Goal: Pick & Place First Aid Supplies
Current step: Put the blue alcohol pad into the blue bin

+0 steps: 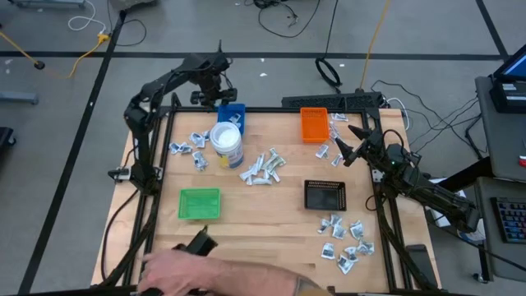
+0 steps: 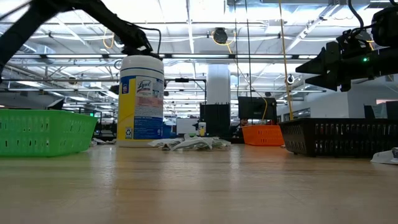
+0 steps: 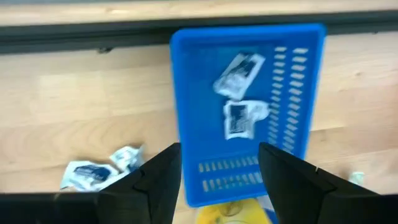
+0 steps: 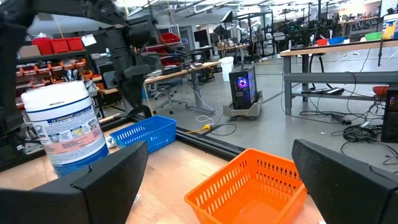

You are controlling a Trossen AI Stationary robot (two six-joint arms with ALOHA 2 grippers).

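Two crumpled white packets with dark print [image 3: 239, 73] noted flat on the floor of the blue slotted plastic tray [image 3: 311, 93], just ahead of and below the left pincer [image 3: 219, 163]. Found that pincer hovering over the tray's near end, fingers parted to a middling gap, nothing between them, touching neither tray nor packets.

Spotted a few more loose white packets [image 3: 93, 171] on bare wood just beside the same pincer, outside the tray wall. Marked the tall white cylindrical tub with the blue label [image 1: 226, 141] close under the pincer's near side — an easy thing to knock.

Saw the right pincer [image 1: 347, 144] waiting wide open and empty, well apart from the left one, just beside the orange plastic basket [image 1: 313, 110], with scattered packets near it too. Noticed a person's hand [image 1: 177, 267] at the table's near edge, far from both pincers.

Judged the step in hand as a drop into the blue tray, done or nearly so, with another fetch due. Thought it wise to:
- rise straight up, clear of tray rim and tub, before swinging sideways;
- take the nearest loose packets first;
- come down straddling one packet only, fingers across its middle;
- close gently — thin wrappers seemed likely to slide or buckle.
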